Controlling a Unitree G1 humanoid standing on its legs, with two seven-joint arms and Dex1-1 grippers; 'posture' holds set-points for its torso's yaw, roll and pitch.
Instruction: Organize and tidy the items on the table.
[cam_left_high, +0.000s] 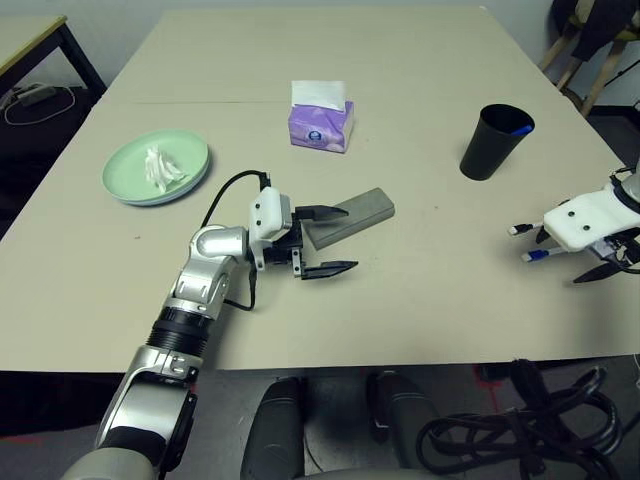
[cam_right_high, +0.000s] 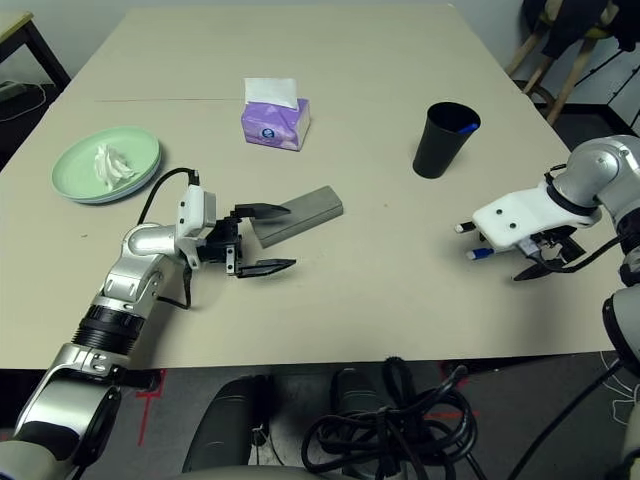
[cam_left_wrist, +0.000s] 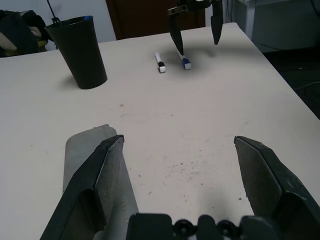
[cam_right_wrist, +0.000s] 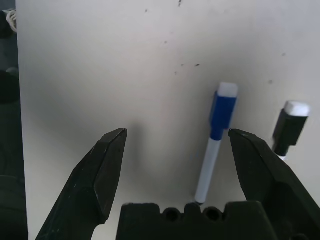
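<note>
On the beige table (cam_left_high: 420, 70), a grey oblong glasses case (cam_left_high: 352, 216) lies near the middle. My left gripper (cam_left_high: 350, 238) stands open at its near end; one finger is over the case's edge and nothing is between the fingers. A mint green plate (cam_left_high: 157, 168) at the left holds a crumpled white tissue (cam_left_high: 163, 168). A black cup (cam_left_high: 495, 142) stands at the right with something blue inside. My right gripper (cam_right_wrist: 177, 132) hangs open over a blue-and-white pen (cam_right_wrist: 215, 145). A black-and-white pen (cam_right_wrist: 290, 127) lies just outside one finger.
A purple tissue box (cam_left_high: 321, 118) stands behind the case, toward the far side. A smaller tan table with black legs (cam_left_high: 30, 45) is at the far left. Cables (cam_left_high: 520, 430) lie on the floor in front of the table's near edge.
</note>
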